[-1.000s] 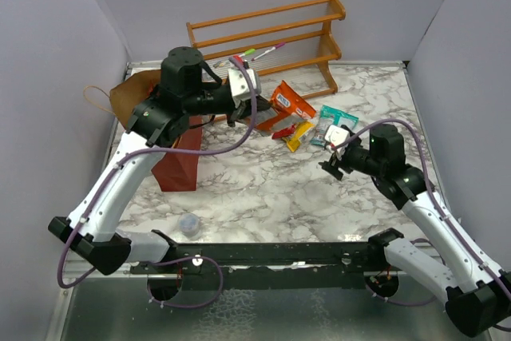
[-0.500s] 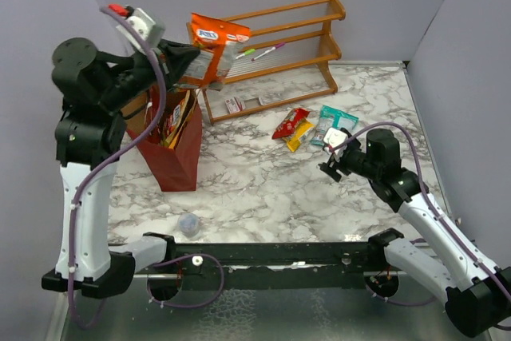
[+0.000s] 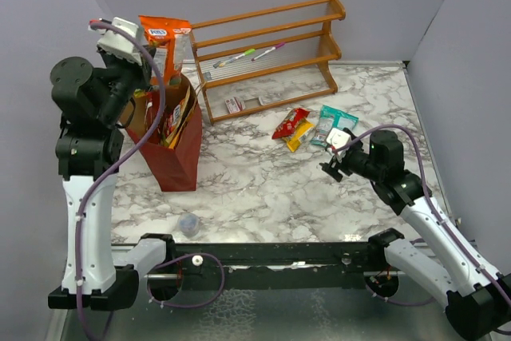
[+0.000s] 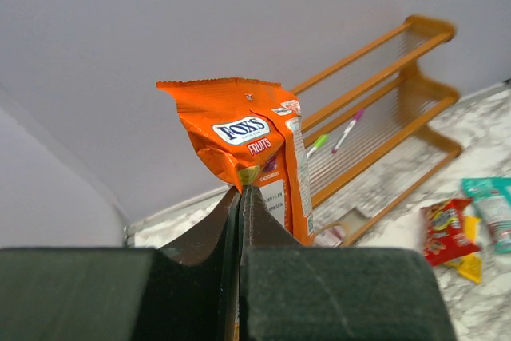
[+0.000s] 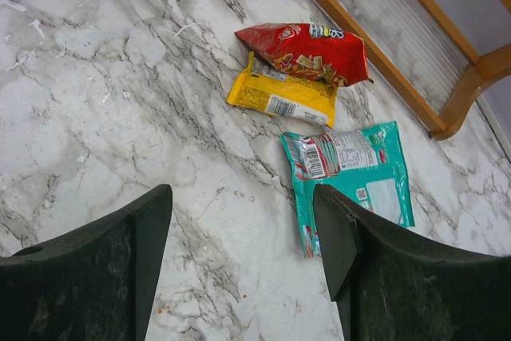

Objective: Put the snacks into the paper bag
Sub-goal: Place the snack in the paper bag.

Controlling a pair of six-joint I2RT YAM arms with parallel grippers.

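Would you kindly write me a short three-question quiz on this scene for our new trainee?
1. True or false: the left gripper is shut on the orange packet.
2. The right gripper is: A open, B shut on a packet, C out of view.
3. In the right wrist view, how many snack packets lie on the table?
Key: 1 true. 2 A. 3 three: the red packet, the yellow packet and the teal packet.
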